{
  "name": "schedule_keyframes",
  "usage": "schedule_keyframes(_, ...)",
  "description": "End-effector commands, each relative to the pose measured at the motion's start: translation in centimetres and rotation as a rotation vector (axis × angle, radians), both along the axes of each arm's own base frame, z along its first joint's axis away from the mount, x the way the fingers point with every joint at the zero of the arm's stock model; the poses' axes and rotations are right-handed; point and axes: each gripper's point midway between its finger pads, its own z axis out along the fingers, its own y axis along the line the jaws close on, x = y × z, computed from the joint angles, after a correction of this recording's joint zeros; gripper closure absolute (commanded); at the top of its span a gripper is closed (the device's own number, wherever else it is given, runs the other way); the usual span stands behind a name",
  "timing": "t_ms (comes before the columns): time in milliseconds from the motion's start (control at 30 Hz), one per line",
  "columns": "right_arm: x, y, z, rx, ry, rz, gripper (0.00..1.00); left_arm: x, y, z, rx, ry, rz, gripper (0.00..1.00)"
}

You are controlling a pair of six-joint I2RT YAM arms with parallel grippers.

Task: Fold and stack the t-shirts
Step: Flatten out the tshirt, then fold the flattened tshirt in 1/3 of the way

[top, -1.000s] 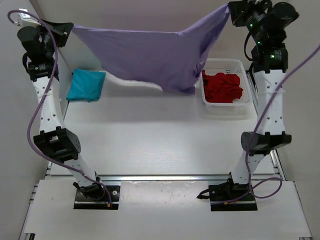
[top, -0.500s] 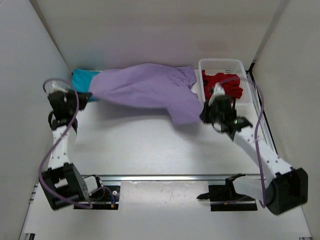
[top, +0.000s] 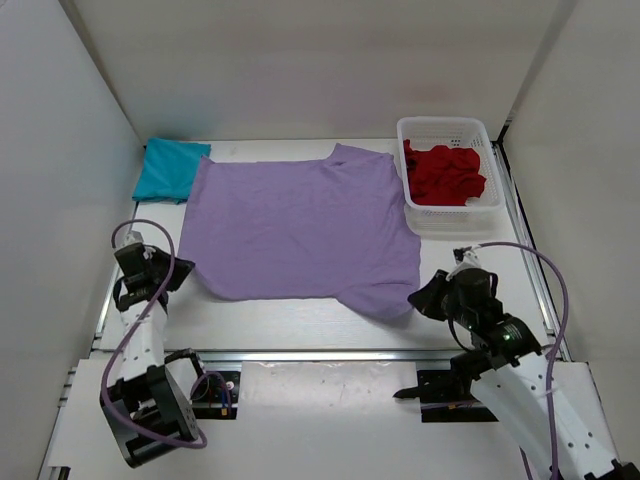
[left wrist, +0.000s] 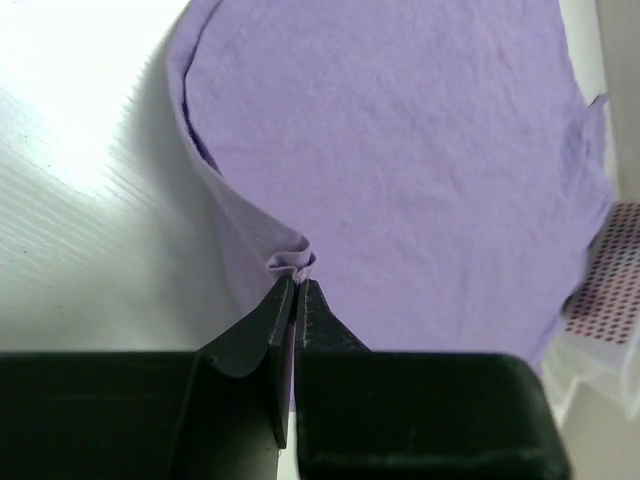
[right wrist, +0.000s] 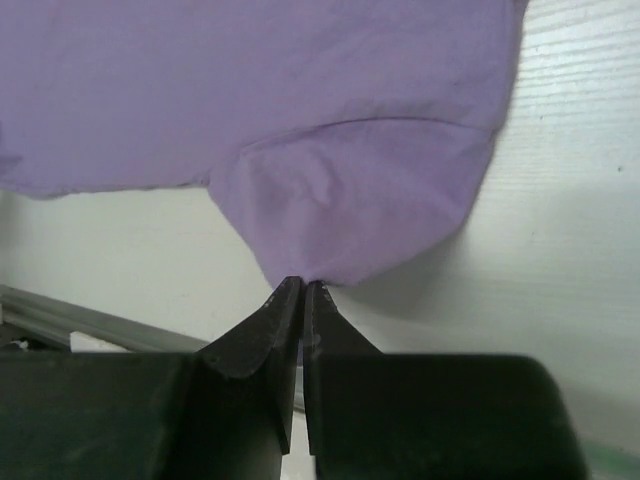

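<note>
The lavender t-shirt (top: 300,225) lies spread flat on the white table, neck toward the right. My left gripper (top: 183,270) is shut on its near-left edge; the left wrist view shows the pinched cloth (left wrist: 292,265) at the fingertips (left wrist: 298,285). My right gripper (top: 415,300) is shut on the near-right sleeve (right wrist: 350,210), its fingertips (right wrist: 302,285) at the cloth's edge. The teal t-shirt (top: 170,168) lies folded at the back left. The dark red t-shirt (top: 443,173) lies crumpled in the white mesh basket (top: 487,210) at the back right.
White walls close the table on the left, back and right. A metal rail (top: 320,353) runs along the near table edge. The basket's corner shows in the left wrist view (left wrist: 610,300).
Both arms have swung down and toward the near edge with the lavender shirt. It hung stretched in the air a second ago and now lies flat on the table.
</note>
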Motion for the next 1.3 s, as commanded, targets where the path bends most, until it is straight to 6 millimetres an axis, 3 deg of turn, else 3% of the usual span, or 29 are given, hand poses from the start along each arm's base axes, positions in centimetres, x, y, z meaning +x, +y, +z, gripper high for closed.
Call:
schedule_keyframes(0, -1.7, -0.3, 0.4, 0.041, 0.053, -0.048, 1.00, -0.1, 0.5, 1.6, 0.165, -0.007, -0.028, 1.00)
schedule_keyframes(67, -1.1, 0.0, 0.5, 0.031, 0.030, -0.026, 1.00, 0.3, 0.7, 2.0, 0.160, -0.033, -0.010, 1.00)
schedule_keyframes(167, 1.4, 0.0, -0.7, -0.048, 0.069, 0.008, 1.00, 0.9, 0.1, 0.3, 0.045, -0.004, -0.012, 1.00)
schedule_keyframes(367, 9.7, -0.9, 0.9, -0.081, -0.015, -0.001, 1.00, 3.9, 0.1, 0.5, -0.083, -0.048, 0.052, 1.00)
schedule_keyframes(433, 12.7, -0.3, 2.8, -0.113, -0.065, 0.010, 1.00, 5.1, 0.8, 1.1, -0.084, -0.050, 0.085, 1.00)
schedule_keyframes(467, 13.5, -0.1, 2.2, -0.117, -0.042, 0.021, 1.00, 5.8, 1.4, 1.5, -0.084, -0.062, 0.101, 1.00)
schedule_keyframes(500, 14.8, 0.2, 3.4, -0.117, -0.070, 0.022, 1.00, 6.2, 1.3, 1.5, -0.105, -0.063, 0.102, 1.00)
schedule_keyframes(567, 17.3, 0.0, 2.9, -0.150, -0.055, 0.014, 1.00, 7.4, 2.1, 1.7, -0.110, -0.058, 0.119, 1.00)
schedule_keyframes(600, 18.4, 0.3, 4.1, -0.147, -0.082, 0.026, 1.00, 7.6, 2.5, 1.4, -0.106, -0.046, 0.132, 1.00)
schedule_keyframes(633, 19.9, 0.0, 3.3, -0.153, -0.061, 0.014, 1.00, 8.6, 3.0, 1.7, -0.101, -0.048, 0.133, 1.00)
schedule_keyframes(667, 21.1, 0.1, 4.3, -0.154, -0.086, 0.019, 1.00, 9.0, 3.3, 1.6, -0.088, -0.043, 0.139, 1.00)
schedule_keyframes(700, 21.8, -0.3, 3.5, -0.167, -0.059, 0.011, 1.00, 9.6, 3.7, 1.6, -0.087, -0.038, 0.148, 1.00)
schedule_keyframes(733, 22.8, 0.0, 4.8, -0.159, -0.085, 0.017, 1.00, 9.7, 4.1, 1.3, -0.089, -0.028, 0.158, 1.00)
schedule_keyframes(800, 24.7, 0.2, 4.1, -0.168, -0.079, 0.023, 1.00, 10.9, 4.9, 0.8, -0.094, -0.012, 0.169, 1.00)
schedule_keyframes(833, 25.8, -0.2, 5.1, -0.163, -0.097, 0.011, 1.00, 11.3, 4.8, 0.9, -0.102, -0.013, 0.166, 1.00)
schedule_keyframes(867, 27.0, 0.0, 5.0, -0.171, -0.104, 0.010, 1.00, 12.0, 5.2, 0.7, -0.103, -0.009, 0.173, 1.00)
schedule_keyframes(900, 27.7, -0.3, 3.7, -0.176, -0.070, 0.007, 0.99, 12.8, 4.9, 0.5, -0.101, 0.000, 0.157, 1.00)
schedule_keyframes(967, 29.9, 0.0, 4.4, -0.177, -0.088, 0.015, 1.00, 13.9, 5.5, 0.1, -0.067, 0.020, 0.159, 1.00)
schedule_keyframes(1000, 30.5, -0.1, 3.1, -0.185, -0.063, 0.019, 1.00, 14.5, 5.6, -0.3, -0.070, 0.035, 0.161, 1.00)
schedule_keyframes(1100, 33.3, 0.2, 3.7, -0.186, -0.084, 0.027, 1.00, 15.2, 6.0, -2.0, -0.082, 0.076, 0.158, 1.00)
schedule_keyframes(1133, 33.6, 0.1, 2.3, -0.192, -0.049, 0.026, 1.00, 15.6, 6.1, -2.6, -0.084, 0.084, 0.154, 1.00)
schedule_keyframes(1200, 35.3, 0.6, 3.3, -0.198, -0.075, 0.040, 1.00, 15.8, 6.4, -3.3, -0.084, 0.100, 0.155, 1.00)
schedule_keyframes(1233, 35.4, 0.7, 2.1, -0.219, -0.042, 0.040, 1.00, 16.0, 6.0, -3.6, -0.082, 0.112, 0.138, 0.98)
schedule_keyframes(1267, 36.1, 0.7, 2.9, -0.225, -0.060, 0.035, 1.00, 16.2, 5.9, -3.4, -0.075, 0.107, 0.131, 0.95)
